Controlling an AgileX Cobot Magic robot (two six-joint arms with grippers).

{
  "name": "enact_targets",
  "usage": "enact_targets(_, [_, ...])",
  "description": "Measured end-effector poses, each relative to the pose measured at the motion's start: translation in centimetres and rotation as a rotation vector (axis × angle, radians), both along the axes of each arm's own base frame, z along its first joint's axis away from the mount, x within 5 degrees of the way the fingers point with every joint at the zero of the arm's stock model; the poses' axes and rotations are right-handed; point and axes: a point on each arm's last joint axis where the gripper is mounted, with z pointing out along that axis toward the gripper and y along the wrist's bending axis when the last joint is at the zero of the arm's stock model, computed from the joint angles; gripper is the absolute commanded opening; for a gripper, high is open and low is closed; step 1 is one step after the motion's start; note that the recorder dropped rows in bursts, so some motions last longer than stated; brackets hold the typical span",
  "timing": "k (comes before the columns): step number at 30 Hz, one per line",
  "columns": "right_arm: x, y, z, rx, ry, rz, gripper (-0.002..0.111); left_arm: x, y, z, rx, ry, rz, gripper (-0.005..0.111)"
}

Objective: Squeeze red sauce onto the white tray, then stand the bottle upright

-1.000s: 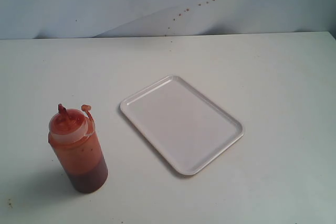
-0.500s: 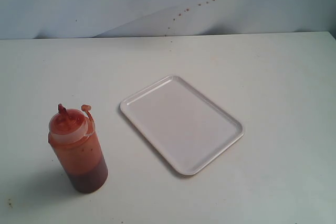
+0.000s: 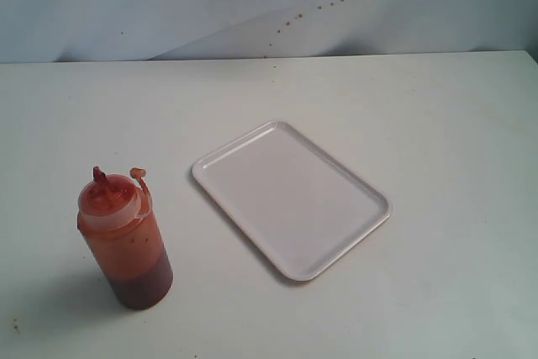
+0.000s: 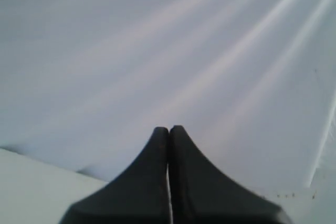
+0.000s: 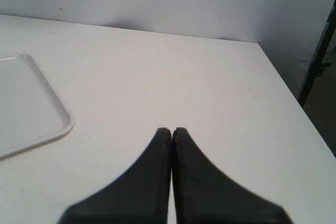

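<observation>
Only the left claw has moved since a second ago, rising and turning: bottle, tray and right claw sit as they did. On the left of the exterior view, toward the near edge of the white bench, the bottle stands upright on its base, its long axis vertical. Its pointed nozzle aims straight up, and the small tethered cap hangs open just beside it on the tray side. The red sauce shows through the translucent wall, filling the body nearly to the shoulder, orange-red above and darker toward the bottom, with smears on the domed top. Near the bottle but not touching it, at the middle of the bench, lies the white tray, flat, its floor plain white all over. Its long axis runs diagonally from far left to near right. Behind the bench hangs a pale backdrop flecked with small reddish specks. Neither arm appears in the exterior view. The left claw has its two dark fingers pressed together with nothing between them, facing the pale backdrop. The right claw is likewise pinched together and holds nothing; it hangs above bare bench, with a corner of the tray off to one side.
</observation>
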Motion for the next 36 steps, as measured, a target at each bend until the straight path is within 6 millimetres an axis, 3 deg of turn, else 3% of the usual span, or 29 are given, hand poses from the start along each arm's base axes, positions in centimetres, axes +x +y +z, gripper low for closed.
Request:
enact_targets(14, [0.0,0.0,0.0,0.0,0.0,0.0,0.0,-2.0,1.7,3.5,-0.163,-0.436,0.137,0.0])
enact_targets(17, [0.0,0.0,0.0,0.0,0.0,0.0,0.0,-2.7,1.2,5.5,-0.052,-0.502,0.12,0.0])
enact_targets(20, [0.0,0.0,0.0,0.0,0.0,0.0,0.0,-3.0,0.1,7.9,0.173,-0.553,0.11,0.0])
enact_targets(24, [0.0,0.0,0.0,0.0,0.0,0.0,0.0,-0.4,-1.1,9.2,0.36,-0.411,0.055,0.0])
enact_targets(30, [0.0,0.0,0.0,0.0,0.0,0.0,0.0,5.8,-1.6,6.4,0.304,-0.05,-0.067,0.0])
enact_targets(36, [0.0,0.0,0.0,0.0,0.0,0.0,0.0,9.0,-3.0,4.0,0.348,0.075,-0.229,0.0])
